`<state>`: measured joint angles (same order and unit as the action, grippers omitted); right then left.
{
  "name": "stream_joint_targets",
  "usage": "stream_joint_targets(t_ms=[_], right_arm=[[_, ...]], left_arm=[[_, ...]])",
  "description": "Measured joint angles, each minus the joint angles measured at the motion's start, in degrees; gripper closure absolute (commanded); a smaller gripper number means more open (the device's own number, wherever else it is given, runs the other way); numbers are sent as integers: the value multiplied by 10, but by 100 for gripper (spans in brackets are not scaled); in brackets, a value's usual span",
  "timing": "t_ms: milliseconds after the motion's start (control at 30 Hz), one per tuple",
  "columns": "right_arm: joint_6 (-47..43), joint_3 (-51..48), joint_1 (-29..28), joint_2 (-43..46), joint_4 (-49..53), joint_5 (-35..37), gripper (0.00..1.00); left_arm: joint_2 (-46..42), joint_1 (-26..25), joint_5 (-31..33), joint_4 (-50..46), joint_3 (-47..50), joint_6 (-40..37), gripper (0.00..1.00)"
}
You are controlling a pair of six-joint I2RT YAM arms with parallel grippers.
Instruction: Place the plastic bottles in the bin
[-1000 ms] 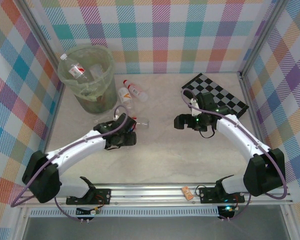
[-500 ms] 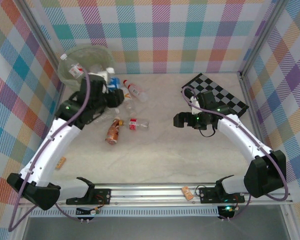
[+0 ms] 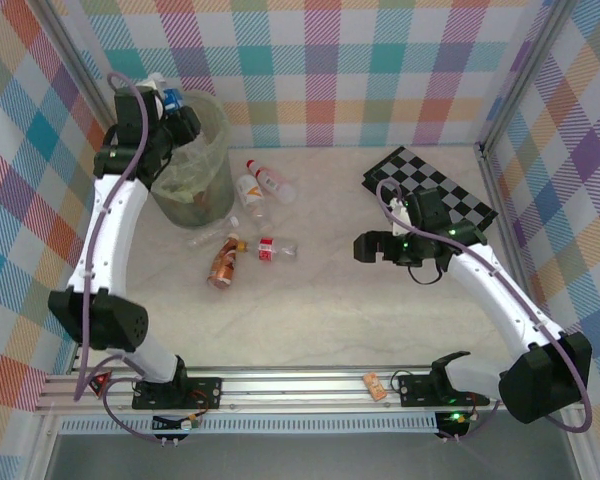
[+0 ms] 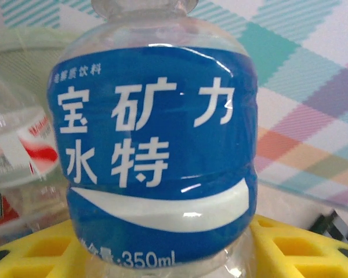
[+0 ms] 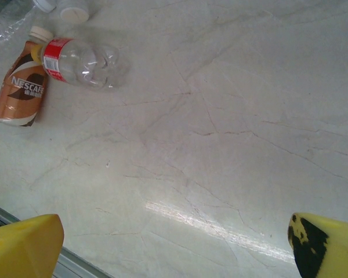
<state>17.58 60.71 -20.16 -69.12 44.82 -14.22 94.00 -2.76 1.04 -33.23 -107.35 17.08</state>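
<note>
The left gripper (image 3: 172,118) held a blue-labelled water bottle (image 4: 156,145) over the bin (image 3: 216,165), best released squarely above its mouth, while the right gripper (image 3: 363,247) hung open.

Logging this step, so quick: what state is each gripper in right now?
Left gripper: closed on the blue-labelled Pocari Sweat bottle.
Right gripper: open, holding nothing.

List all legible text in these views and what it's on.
"宝矿力水特": blue-labelled bottle, large white characters.
"电解质饮料": same label, small, top left.
"350ml": same label, bottom edge.
"NESCAFE": brown bottle.
Too blurred to read: red-labelled clear bottle; red-and-white-labelled bottle.
</note>
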Motion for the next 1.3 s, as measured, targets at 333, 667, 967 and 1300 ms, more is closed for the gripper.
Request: stream_joint_targets(t_ms=[333,667,967,1300], right_arm=[[0,-10,0,11,12,4,1],[0,-22,0,29,23,14,1],[0,-22,0,29,29,16,1],[0,-22,0,26,29,17,1]], left_arm=[[149,19,12,6,-82,-2,100],[178,22,9,7,-73,-3,80],[195,28,4,4,-73,-9,34],[172,29,-17,6,-46,-22,15]])
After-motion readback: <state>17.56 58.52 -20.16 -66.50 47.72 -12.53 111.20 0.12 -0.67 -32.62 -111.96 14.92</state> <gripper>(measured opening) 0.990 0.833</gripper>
